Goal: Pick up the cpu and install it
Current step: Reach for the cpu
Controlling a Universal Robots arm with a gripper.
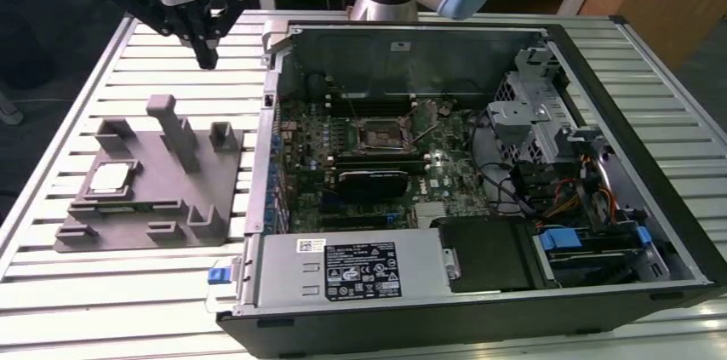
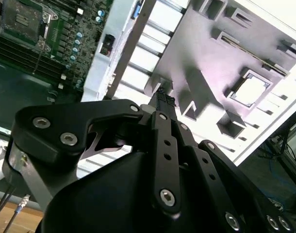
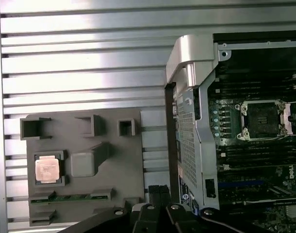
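The cpu [image 1: 111, 176] is a small square chip with a pale metal top, lying flat in a pocket of the grey fixture [image 1: 170, 207] on the exterior view's left. Both wrist views show the cpu [image 3: 47, 169] [image 2: 250, 91] in that pocket. My gripper [image 1: 206, 55] hangs above the slatted table beyond the fixture's far end, well apart from the chip. Its black fingertips [image 3: 160, 191] [image 2: 162, 97] are shut together with nothing between them. The empty metal-framed socket [image 1: 379, 133] [image 3: 263, 120] sits on the motherboard inside the open computer case.
The open case [image 1: 636, 79] lies on its side on the exterior view's right, its metal edge [image 3: 187, 68] beside the fixture. A green memory stick [image 3: 65, 197] sits in a fixture slot. Grey posts [image 1: 176, 126] rise from the fixture. The power supply [image 1: 352, 271] and cables [image 1: 568, 198] crowd the case's near end.
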